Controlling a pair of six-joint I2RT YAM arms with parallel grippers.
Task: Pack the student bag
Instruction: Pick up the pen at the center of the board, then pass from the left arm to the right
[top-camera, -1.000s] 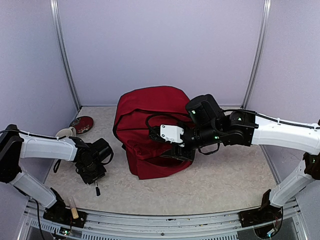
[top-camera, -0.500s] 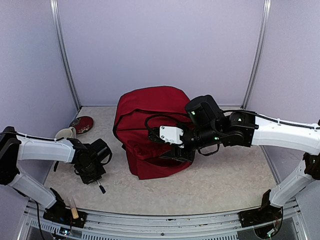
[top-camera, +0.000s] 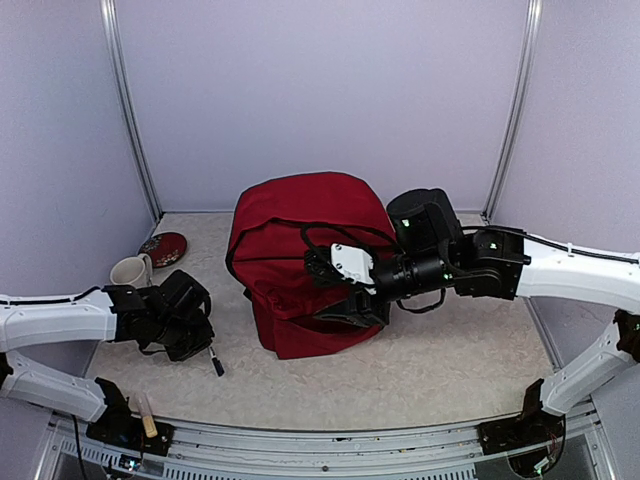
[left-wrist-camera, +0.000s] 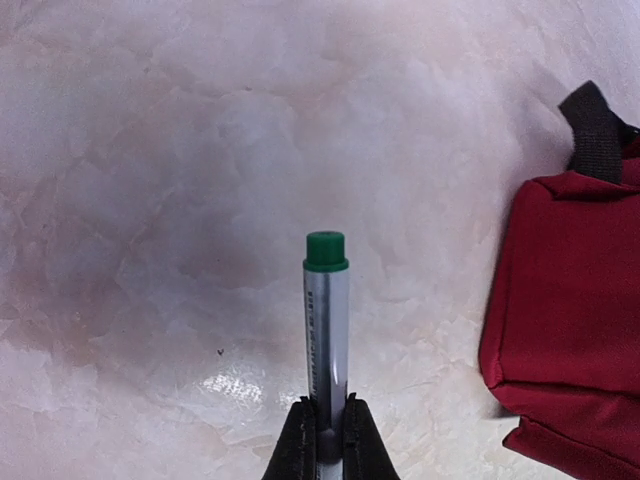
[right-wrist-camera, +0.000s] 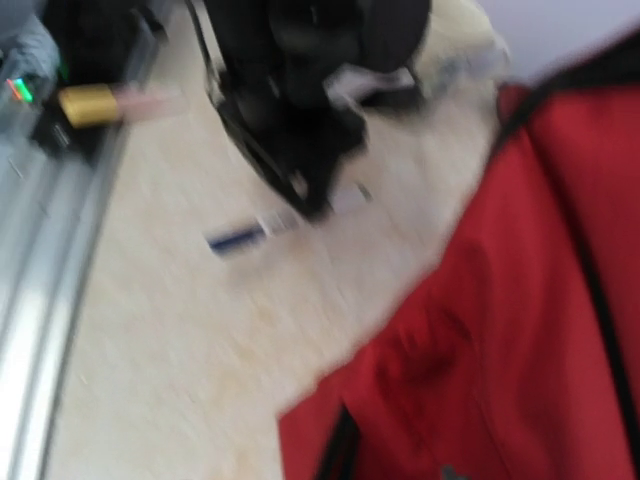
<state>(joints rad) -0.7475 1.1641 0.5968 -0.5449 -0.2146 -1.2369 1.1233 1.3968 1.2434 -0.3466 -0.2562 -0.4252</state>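
Standing mid-table toward the far side, the large dark red fabric student bag (top-camera: 290, 230) has the right gripper (top-camera: 342, 310) at its near front; those jaws are part open, but whether they grip anything I cannot tell. Left of the bag, the left gripper (left-wrist-camera: 325, 435) is clenched on a green-capped silver marker pen (left-wrist-camera: 326, 320) over the pale marbled table (left-wrist-camera: 150, 150). A cream mug (top-camera: 129, 270) stands farther left.

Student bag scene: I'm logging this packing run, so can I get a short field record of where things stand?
bag: student bag, dark red, standing mid-table
left jaws: shut on a green-capped marker
right jaws: at the bag's front; part open
also there: mug and dark red dish, far left
marker packed: not yet
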